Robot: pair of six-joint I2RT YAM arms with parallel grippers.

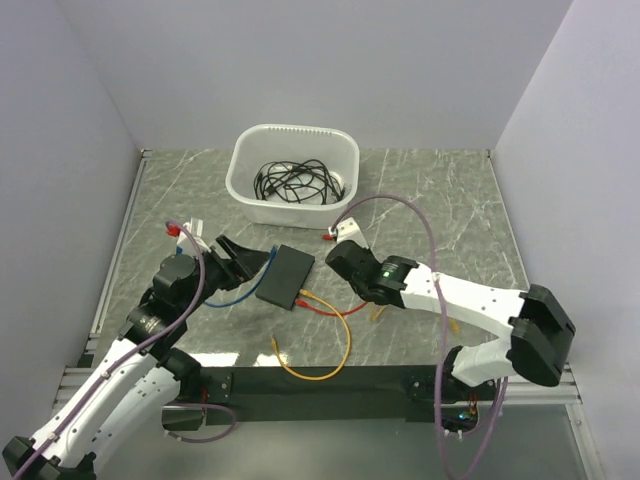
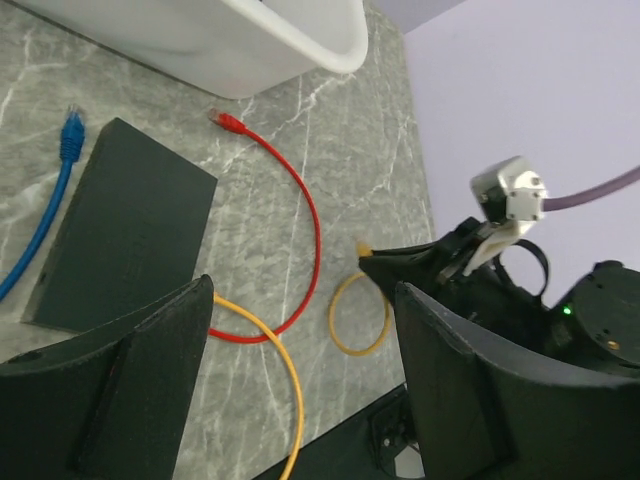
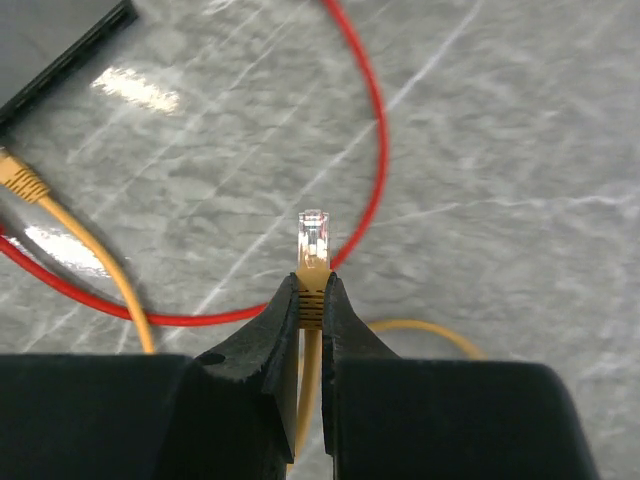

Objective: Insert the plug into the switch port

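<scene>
Right hand [image 3: 312, 292] pinching yellow plug [image 3: 313, 236], switch [image 1: 285, 276] apart

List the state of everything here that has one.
left gripper: open, empty
right gripper: shut on the yellow plug
yellow plug: held, unplugged
switch: lying flat on the table
blue plug: loose beside the switch
red plug: loose on table
tub: upright, holding black cables

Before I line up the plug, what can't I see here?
Switch ports: too small in the top view, dark and featureless in the left wrist view, cut off at the corner in the right wrist view.
Orange plug held by the right gripper: hidden under the gripper in the top view; its latch side is unclear in the right wrist view.
</scene>
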